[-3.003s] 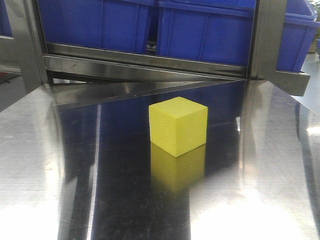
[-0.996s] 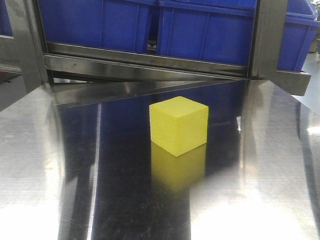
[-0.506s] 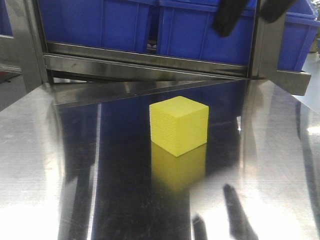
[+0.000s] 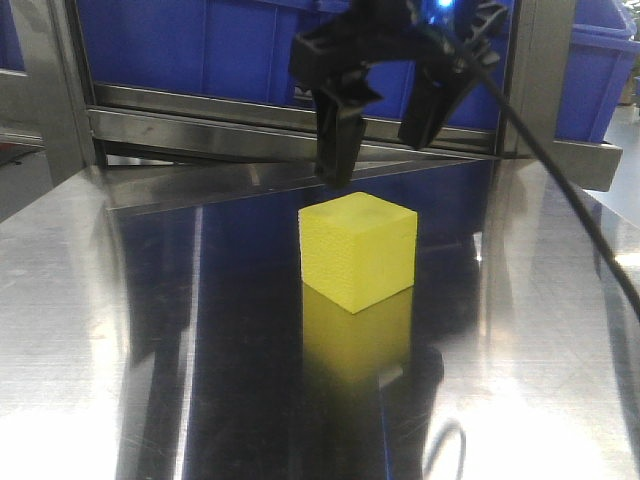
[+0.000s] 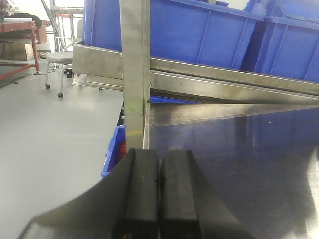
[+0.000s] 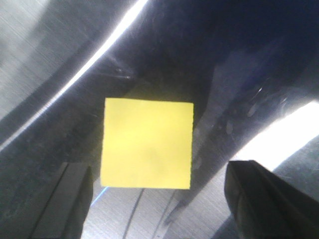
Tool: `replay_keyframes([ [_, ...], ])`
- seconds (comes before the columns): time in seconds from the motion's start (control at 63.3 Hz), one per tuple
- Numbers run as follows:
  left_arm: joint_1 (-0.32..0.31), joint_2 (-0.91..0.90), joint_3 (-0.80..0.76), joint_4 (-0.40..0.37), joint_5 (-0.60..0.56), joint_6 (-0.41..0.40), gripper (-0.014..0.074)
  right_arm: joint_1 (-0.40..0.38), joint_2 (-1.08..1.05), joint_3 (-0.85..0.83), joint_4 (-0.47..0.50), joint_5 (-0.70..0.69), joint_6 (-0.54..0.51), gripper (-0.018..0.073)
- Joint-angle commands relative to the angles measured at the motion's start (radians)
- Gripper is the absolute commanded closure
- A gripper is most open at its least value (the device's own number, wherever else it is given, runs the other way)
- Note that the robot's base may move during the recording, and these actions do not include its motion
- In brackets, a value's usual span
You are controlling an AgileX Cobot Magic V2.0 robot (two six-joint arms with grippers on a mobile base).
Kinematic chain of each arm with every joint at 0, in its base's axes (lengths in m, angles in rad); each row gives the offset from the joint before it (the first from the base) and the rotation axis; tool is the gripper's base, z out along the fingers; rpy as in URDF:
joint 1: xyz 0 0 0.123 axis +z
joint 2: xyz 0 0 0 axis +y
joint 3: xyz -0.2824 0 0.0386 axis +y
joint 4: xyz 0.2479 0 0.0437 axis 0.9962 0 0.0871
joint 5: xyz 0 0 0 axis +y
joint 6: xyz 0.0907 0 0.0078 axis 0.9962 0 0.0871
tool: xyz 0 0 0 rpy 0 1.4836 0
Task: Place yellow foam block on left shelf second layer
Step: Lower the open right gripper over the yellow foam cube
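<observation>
The block [image 4: 358, 250] sat alone on the steel surface [image 4: 80, 300]. The right tool [image 4: 377, 152] hung just above it, jaws spread wide, touching nothing. In the right wrist view its fingers [image 6: 65, 201] showed at the block's 7 and 5 o'clock. The left tool [image 5: 159, 164] was pressed together, empty, with a post [image 5: 134, 74] at its 12 o'clock. Blue bins [image 4: 200, 40] filled the shelf [image 4: 280, 120] beyond the block.
</observation>
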Motion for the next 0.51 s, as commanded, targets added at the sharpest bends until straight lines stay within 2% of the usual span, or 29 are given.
replay_keyframes([
  [0.0,-0.003,-0.014,0.028,-0.007,-0.088,-0.004,0.046,0.001,-0.026,-0.04,-0.01,-0.034,-0.008,-0.0052],
  [0.49,-0.003,-0.014,0.028,-0.007,-0.082,-0.004,0.046,0.001,0.038,-0.04,-0.001,-0.083,-0.008,-0.0052],
])
